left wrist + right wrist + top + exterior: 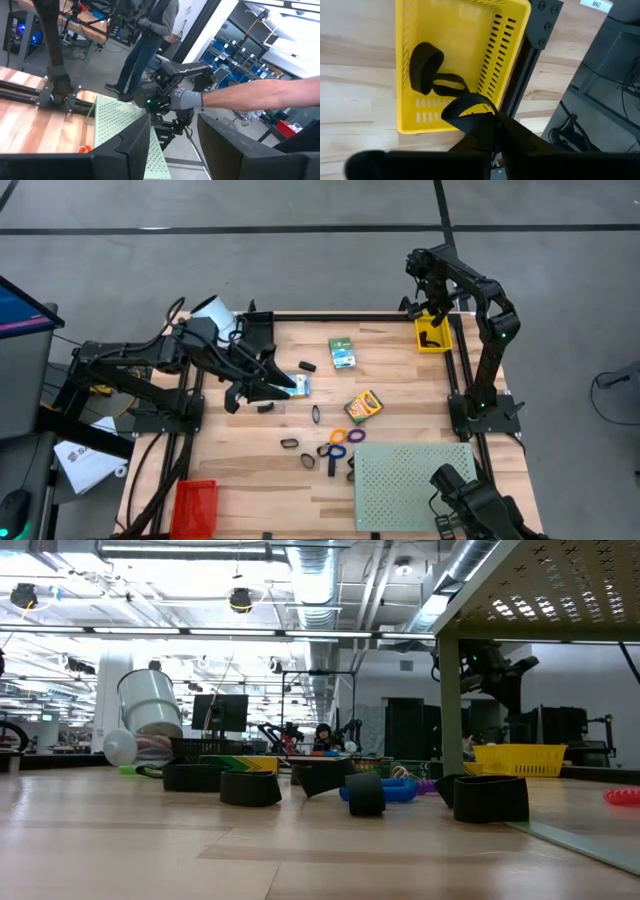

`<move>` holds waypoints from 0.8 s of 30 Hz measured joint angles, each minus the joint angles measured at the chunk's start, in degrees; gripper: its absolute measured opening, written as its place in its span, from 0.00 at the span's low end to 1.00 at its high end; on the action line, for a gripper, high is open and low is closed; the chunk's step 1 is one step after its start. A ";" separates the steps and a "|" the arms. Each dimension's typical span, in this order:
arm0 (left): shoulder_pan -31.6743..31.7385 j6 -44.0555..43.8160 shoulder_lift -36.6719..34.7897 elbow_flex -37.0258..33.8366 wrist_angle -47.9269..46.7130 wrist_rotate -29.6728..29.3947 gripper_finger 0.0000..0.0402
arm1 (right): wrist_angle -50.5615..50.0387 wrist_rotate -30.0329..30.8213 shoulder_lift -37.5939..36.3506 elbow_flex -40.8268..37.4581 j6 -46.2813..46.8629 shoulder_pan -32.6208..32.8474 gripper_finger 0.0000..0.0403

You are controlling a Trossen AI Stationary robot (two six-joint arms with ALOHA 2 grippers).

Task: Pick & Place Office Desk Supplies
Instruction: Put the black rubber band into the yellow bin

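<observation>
Your right gripper (487, 127) had its fingers pinched on a black band (470, 107), hanging right over the yellow basket (512, 55) at the table's far right corner; another band (425, 67) already lay inside. Farther off, your left gripper (285, 383) hovered, fingers apart, high above the table.

My table (400, 380) pale wood planks w/ smooth satin sheen, yellow basket (465, 30) glossy slotted plastic, black bands (425, 65) in it matt rubbery, perforated board (415, 485) matt pale green, crayon box (363, 407) printed card, red bin (193, 507) plastic
</observation>
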 joint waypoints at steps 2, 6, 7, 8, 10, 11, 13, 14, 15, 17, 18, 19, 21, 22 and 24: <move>0.00 -0.05 0.03 0.00 -0.08 -0.01 0.40 | 0.00 0.00 0.00 0.00 0.06 0.04 0.13; -0.01 -0.41 0.04 0.00 -0.09 0.00 0.40 | 0.02 0.44 0.00 0.00 0.31 0.04 0.22; -0.01 -0.65 0.04 0.00 -0.12 0.00 0.40 | 0.02 0.62 0.00 0.00 0.30 0.04 0.24; -0.01 -0.68 0.04 0.00 -0.12 0.01 0.40 | 0.02 0.64 0.00 0.00 0.31 0.04 0.25; -0.01 -0.70 0.04 0.00 -0.10 0.02 0.40 | 0.02 0.66 -0.02 0.00 0.33 0.04 0.27; -0.01 -0.80 0.04 0.00 -0.09 0.02 0.40 | 0.02 0.66 -0.02 0.00 0.34 0.04 0.28; -0.01 -0.87 0.04 0.00 -0.11 0.02 0.40 | 0.04 0.64 -0.17 0.00 0.21 0.04 0.29; -0.01 -0.87 0.04 0.00 -0.11 0.02 0.40 | 0.07 0.64 -0.43 0.00 0.06 0.04 0.30; -0.01 -0.87 0.04 0.00 -0.11 0.02 0.40 | 0.04 0.64 -0.79 0.01 0.00 0.04 0.31; -0.01 -0.87 0.04 0.00 -0.11 0.02 0.40 | 0.07 0.76 -1.69 0.09 0.02 0.02 0.33; -0.01 -0.87 0.04 0.00 -0.09 0.02 0.40 | 0.24 0.76 -2.17 0.09 0.02 -0.12 0.34; -0.01 -0.87 0.04 0.00 -0.09 0.02 0.40 | 0.72 0.56 -2.77 0.09 0.02 -0.26 0.35; -0.01 -0.85 0.04 0.00 -0.03 0.02 0.40 | 1.45 0.20 -3.84 0.10 0.03 -0.29 0.36; -0.01 -0.85 0.04 0.00 0.10 0.02 0.40 | 1.78 0.12 -4.19 0.13 0.04 -0.33 0.37; -0.01 -0.85 0.04 0.00 0.44 0.05 0.40 | 2.04 -0.40 -4.39 0.15 0.03 -0.33 0.38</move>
